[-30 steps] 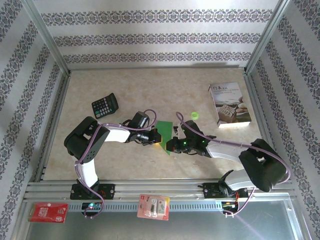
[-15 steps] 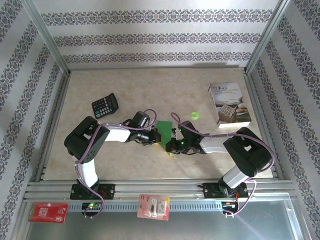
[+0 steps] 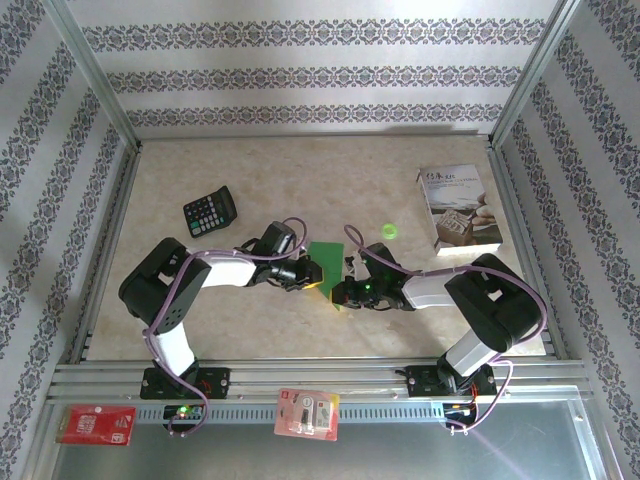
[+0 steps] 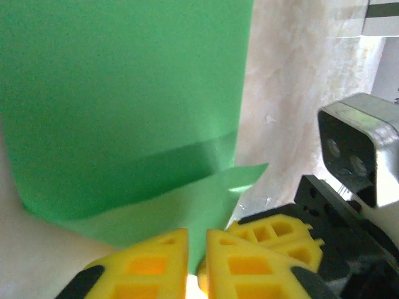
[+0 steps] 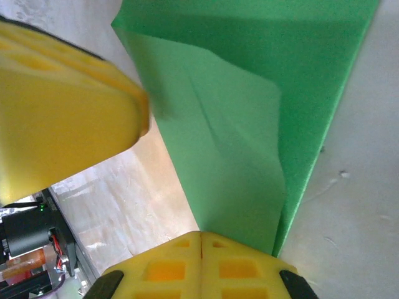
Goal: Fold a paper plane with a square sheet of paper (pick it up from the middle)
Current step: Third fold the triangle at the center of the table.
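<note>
R gripper (image 5: 201,240) is clenched, tips at the near edge of the square sheet of paper (image 5: 249,112). L gripper (image 4: 197,240) has its fingers nearly together w/ the sheet's folded edge in the slit; gripped or let go, can't tell. Both meet at the middle of the table (image 3: 300,180), on the green sheet lying partly folded there. Booklet (image 3: 458,210) sits back right, calculator (image 3: 210,212) back left, small green disc (image 3: 390,231) btwn sheet & booklet.

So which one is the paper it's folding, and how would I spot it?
On the beige table, look at the middle, where the left gripper and right gripper meet. The square sheet of paper lies there, bright green, partly folded. The green disc beyond it is tiny and round.
</note>
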Controlling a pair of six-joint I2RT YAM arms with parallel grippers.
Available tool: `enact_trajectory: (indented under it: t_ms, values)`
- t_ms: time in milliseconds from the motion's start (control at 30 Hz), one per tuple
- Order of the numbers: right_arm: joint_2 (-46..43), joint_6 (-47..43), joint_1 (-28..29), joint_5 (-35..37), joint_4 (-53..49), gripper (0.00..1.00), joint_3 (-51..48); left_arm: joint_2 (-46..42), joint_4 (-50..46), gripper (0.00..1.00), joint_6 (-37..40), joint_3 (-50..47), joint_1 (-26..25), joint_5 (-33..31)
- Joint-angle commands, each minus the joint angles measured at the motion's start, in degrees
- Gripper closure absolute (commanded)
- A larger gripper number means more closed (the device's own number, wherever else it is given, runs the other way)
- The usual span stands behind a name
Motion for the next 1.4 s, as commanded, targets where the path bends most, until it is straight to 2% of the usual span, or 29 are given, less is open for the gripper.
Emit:
enact_trajectory:
  t_ms: [0, 167, 300, 700, 1367]
  values:
    - [3.87, -0.60, 0.11, 5.19, -2.99, 1.00, -2.08, -1.68, 1.62, 0.91, -1.62, -1.14, -1.13, -0.01]
    - [4.38, -0.50, -0.39, 4.99, -3.54, 1.00, -1.65, 2.11, 3.05, 0.97, -2.33, 0.52, -2.71, 2.41]
    - [4.37, 0.02, -0.40, 5.25, -4.64, 1.00, -2.00, 4.30, 2.35, 1.00, -2.01, 1.30, -2.22, 1.55]
    - [5.39, -2.77, -0.90, 6.48, -11.36, 1.00, -2.20, 6.19, -1.35, 1.00, 1.39, 2.21, 1.58, 0.42]
    - [5.53, -4.71, -1.16, 6.84, -13.11, 1.00, -2.81, 9.73, -11.17, 1.00, 9.32, 8.97, 7.97, -2.96]
